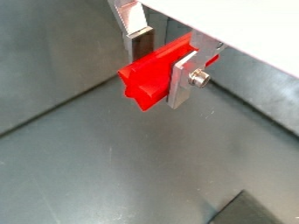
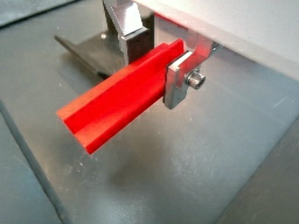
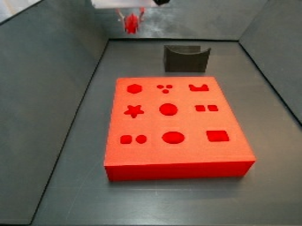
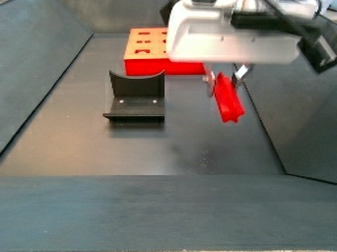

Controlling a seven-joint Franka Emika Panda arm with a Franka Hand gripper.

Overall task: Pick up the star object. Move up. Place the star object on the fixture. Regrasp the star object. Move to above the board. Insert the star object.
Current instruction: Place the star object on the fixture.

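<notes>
Fingers (image 2: pixel 177 77) of flat silver plate with dark pads are closed onto the star object (image 2: pixel 118 98), a small bright red peg shaped as a long prism with a ridged, star-like end; the plates press its two flanks near one end, and the rest of the peg juts out past them. Both wrist views show this clamp, the gripper (image 1: pixel 162 61) gripping the peg (image 1: pixel 149 77) with nothing else between the pads. In a side view the gripper (image 4: pixel 227 73) hangs in the air with the peg (image 4: pixel 230 97) held roughly level between its fingers, clear of the grey floor and to one side of the fixture (image 4: pixel 134 95), a small dark grey-black bracket with a notch in its top. The fixture (image 2: pixel 96 48) also shows behind the fingers in a wrist view. In a side view the gripper (image 3: pixel 132 16) sits high at the far end of the bin, beyond the fixture (image 3: pixel 185 58), well apart from the board (image 3: pixel 175 124), a large flat red rectangular slab with star, circle, square and hexagon recesses.
</notes>
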